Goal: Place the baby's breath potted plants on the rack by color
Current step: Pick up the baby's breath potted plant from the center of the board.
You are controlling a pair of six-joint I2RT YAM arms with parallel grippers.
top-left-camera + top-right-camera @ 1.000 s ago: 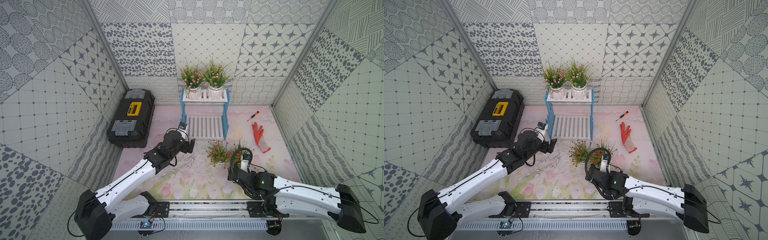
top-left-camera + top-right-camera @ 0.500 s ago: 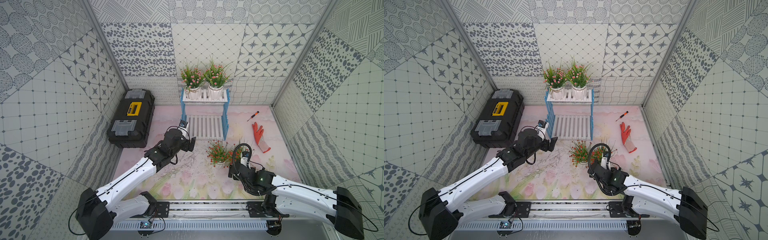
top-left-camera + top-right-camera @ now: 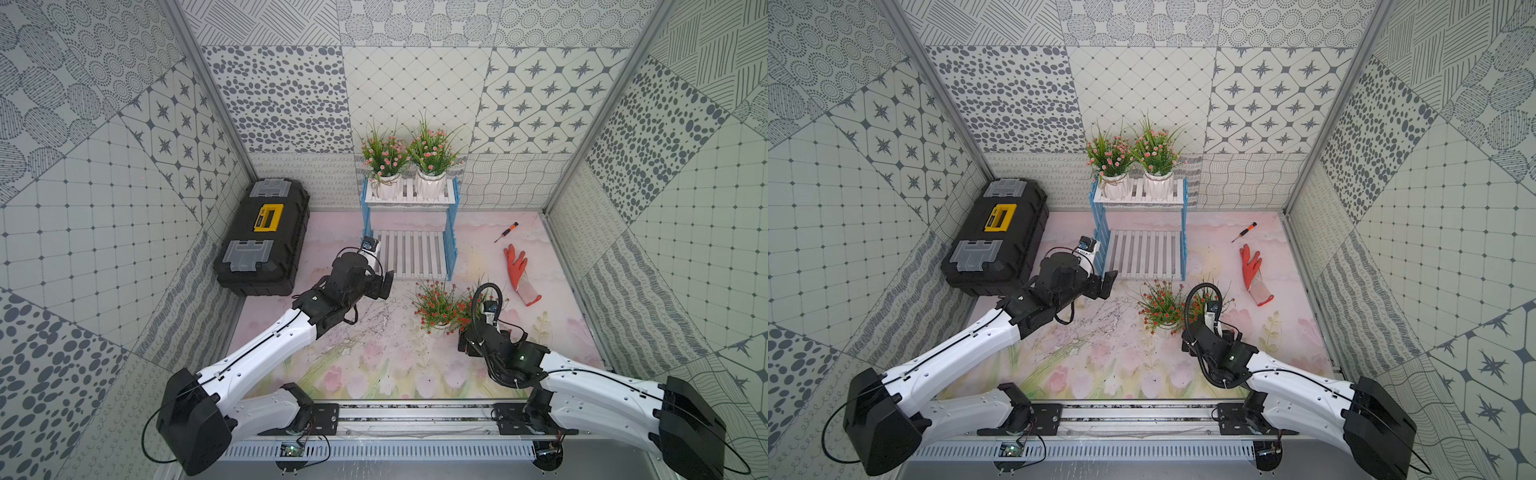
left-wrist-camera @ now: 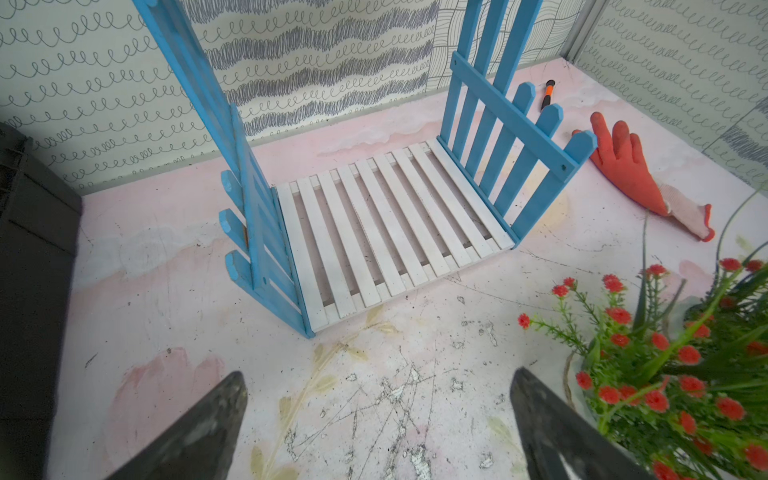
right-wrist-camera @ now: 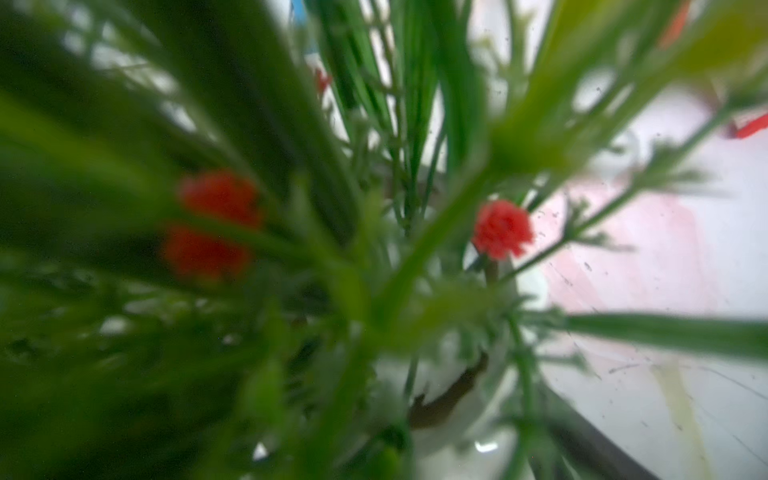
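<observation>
patterned walls (image 3: 291, 83), pink floral mat (image 3: 374, 361); left claw (image 4: 378, 376) wide; right claw (image 3: 464, 340) in red plant (image 3: 462, 311), cannot tell

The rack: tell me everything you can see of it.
The rack is a small two-step shelf, seemingly painted wood: white slatted boards between light-blue picket-style side frames. It stands upright at the back of the mat. Two pink plants in white pots sit side by side on the upper board; the lower board is bare. The left pincer hovers open before it, apart.

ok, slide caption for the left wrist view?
Open left gripper facing the rack, its lower shelf bare, a red-flowered potted plant alongside.
</observation>
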